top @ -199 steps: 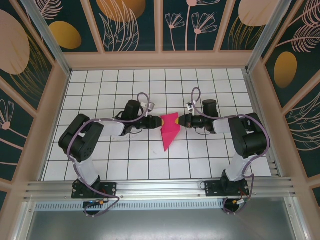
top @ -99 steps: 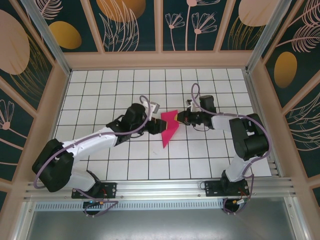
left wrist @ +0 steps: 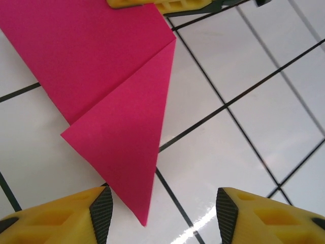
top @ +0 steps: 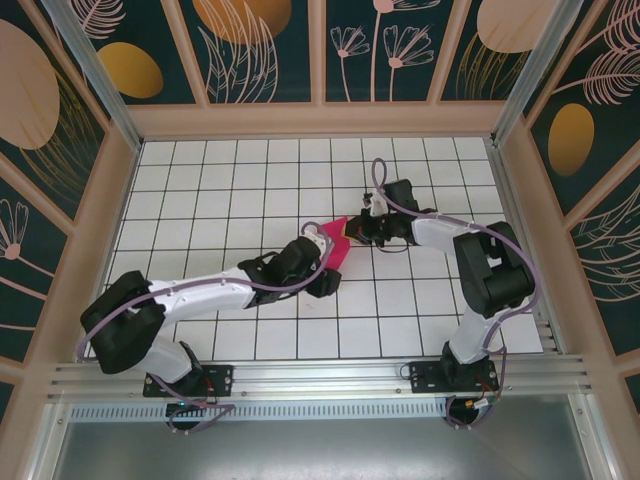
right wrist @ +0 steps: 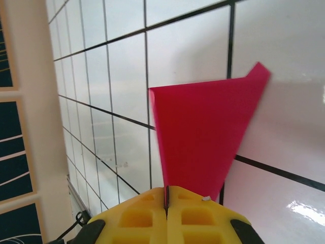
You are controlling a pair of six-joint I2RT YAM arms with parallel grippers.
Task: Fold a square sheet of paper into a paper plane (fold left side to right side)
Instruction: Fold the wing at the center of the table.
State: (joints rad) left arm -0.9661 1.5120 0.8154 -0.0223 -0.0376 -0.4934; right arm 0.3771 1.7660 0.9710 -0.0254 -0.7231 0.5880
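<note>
The magenta-pink sheet of paper (top: 336, 244) lies folded into a pointed wedge on the white tiles, with a diagonal crease across it (left wrist: 117, 96). My left gripper (top: 326, 279) is open and hovers low at the paper's near tip (left wrist: 163, 213). The point lies between the fingers (left wrist: 101, 209), nearer the left one, without touching either. My right gripper (top: 356, 229) is shut on the paper's wide far edge. In the right wrist view the paper (right wrist: 203, 127) runs into the closed jaws (right wrist: 166, 195). The right gripper's yellow fingers (left wrist: 167, 5) show beyond the paper in the left wrist view.
The white tiled floor (top: 230, 180) stretches around the paper, bounded by a tan wooden frame (top: 110, 200) on three sides and a metal rail (top: 320, 375) along the near edge. The left arm (top: 200, 295) reaches diagonally across the near-left tiles.
My left gripper left the paper's left edge, swung toward the near tip and opened wider. The right gripper shifted slightly up and left, still holding the paper's wide end.
</note>
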